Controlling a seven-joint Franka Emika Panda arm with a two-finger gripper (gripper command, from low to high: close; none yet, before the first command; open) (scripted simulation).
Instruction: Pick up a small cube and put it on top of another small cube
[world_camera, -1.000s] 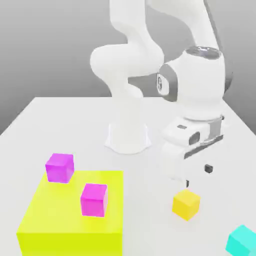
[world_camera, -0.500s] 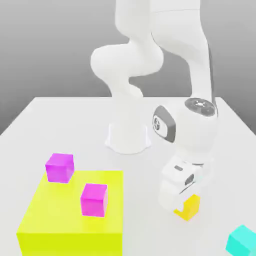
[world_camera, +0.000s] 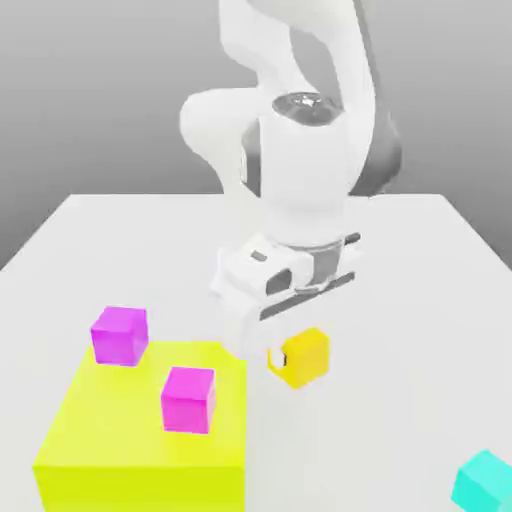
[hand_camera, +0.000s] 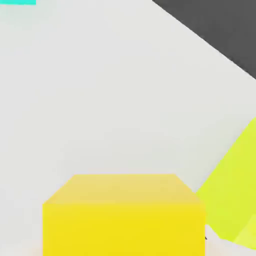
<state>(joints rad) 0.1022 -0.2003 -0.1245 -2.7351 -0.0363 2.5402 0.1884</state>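
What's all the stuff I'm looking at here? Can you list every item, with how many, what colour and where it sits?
small cube: one, yellow-orange, held in the jaws above the table, beside the big block's corner.
magenta cubes: two; one on top of the big block, one also on top at its far corner on the exterior view's left.
big flat block: one, bright yellow, near the exterior view's left.
cyan cube: one, at the exterior view's lower right edge.
table: one, white.
robot arm: one, white; its gripper is shut on the small cube.

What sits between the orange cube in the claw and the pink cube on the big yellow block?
Nothing but the block's bare top, in the exterior view, between orange cube and pink cube.
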